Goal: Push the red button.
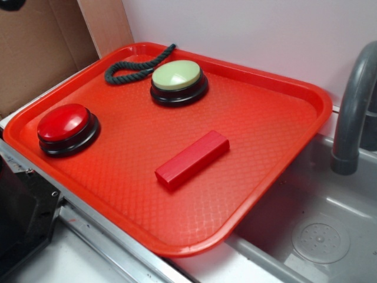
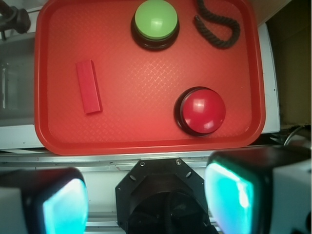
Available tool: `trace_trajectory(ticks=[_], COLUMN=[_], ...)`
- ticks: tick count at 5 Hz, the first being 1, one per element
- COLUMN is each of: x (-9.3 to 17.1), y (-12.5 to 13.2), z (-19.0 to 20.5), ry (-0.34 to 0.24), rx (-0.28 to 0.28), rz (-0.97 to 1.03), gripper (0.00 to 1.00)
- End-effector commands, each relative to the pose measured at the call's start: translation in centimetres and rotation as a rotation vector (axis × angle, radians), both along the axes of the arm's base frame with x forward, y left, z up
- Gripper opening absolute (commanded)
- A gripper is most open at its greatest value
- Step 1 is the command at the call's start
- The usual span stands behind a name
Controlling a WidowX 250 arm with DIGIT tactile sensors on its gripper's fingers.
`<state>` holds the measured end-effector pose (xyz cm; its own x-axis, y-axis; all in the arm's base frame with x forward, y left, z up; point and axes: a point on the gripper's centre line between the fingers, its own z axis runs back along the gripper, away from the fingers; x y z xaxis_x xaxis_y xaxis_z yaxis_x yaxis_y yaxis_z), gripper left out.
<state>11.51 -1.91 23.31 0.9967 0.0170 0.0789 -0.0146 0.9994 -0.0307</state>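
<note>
step: approach not begun, i hover high above the tray (image 2: 146,144).
fingers (image 2: 66,207): spread wide, holding nothing.
red button (image 2: 203,110): on tray, near my edge, untouched.
next: descend over dome, press.

Exterior view: off to side, angled down, fairly near; takes in whole red tray (image 1: 277,171), sink (image 1: 330,236) and faucet (image 1: 353,112) at right. Wrist view: high above, facing straight down; gripper (image 2: 146,200) fingers (image 2: 63,204) blurred at bottom edge. Both share tray, red button (image 1: 63,122) (image 2: 203,109), green button (image 1: 177,75) (image 2: 156,18), red block (image 1: 192,158) (image 2: 88,87), rope (image 1: 132,66) (image 2: 219,24).
</note>
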Motion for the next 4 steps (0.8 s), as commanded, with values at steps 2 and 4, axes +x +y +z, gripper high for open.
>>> trace_trajectory(ticks=[2,4], x=[3.2,6.6], y=[5.0,9.0], z=[-5.0,-12.0], ry=[0.090,0.065], rx=[0.010,0.106], rz=[0.122,0.090], gripper=[1.00,1.00])
